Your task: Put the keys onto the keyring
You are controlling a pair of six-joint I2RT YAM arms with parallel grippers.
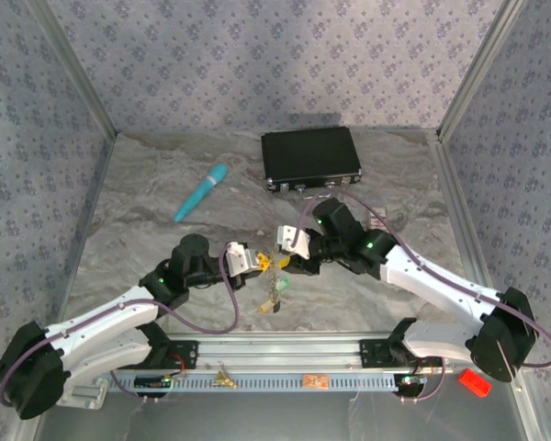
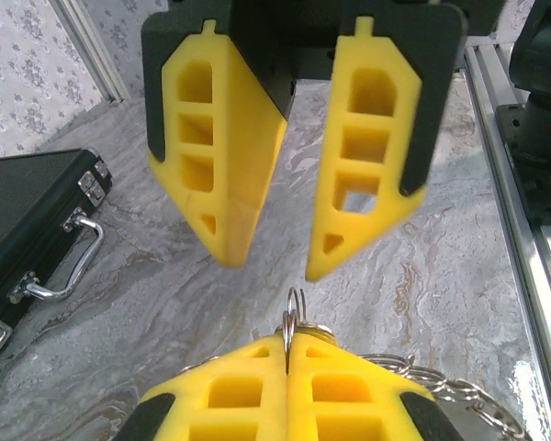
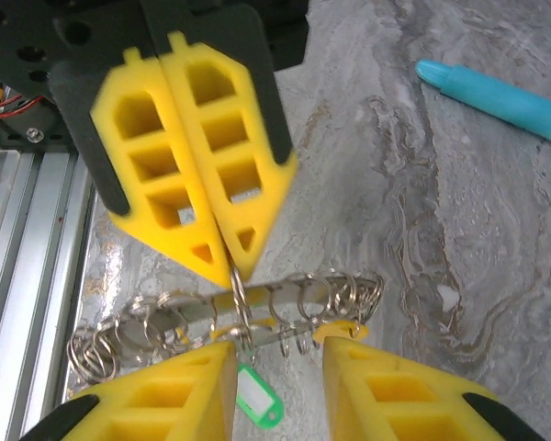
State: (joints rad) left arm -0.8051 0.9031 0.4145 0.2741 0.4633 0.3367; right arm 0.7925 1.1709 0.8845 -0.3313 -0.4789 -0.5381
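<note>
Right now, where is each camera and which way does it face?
Top: above, behind the bases, looking down at the table; both arms show.
Left wrist: faces the open right fingers; its own left fingers grip a ring.
Right wrist: faces the left fingers; own right fingers below.
Shared: both wrist views show the ring.

Losing the black case [image 2: 18,230] past the picture's left edge, the turquoise pen [image 3: 496,96] past the right. Squinting at keys [image 1: 275,292] by the bench's front edge, too small. Burying half a thin ring [image 2: 295,314] in the left gripper [image 2: 287,356].
</note>
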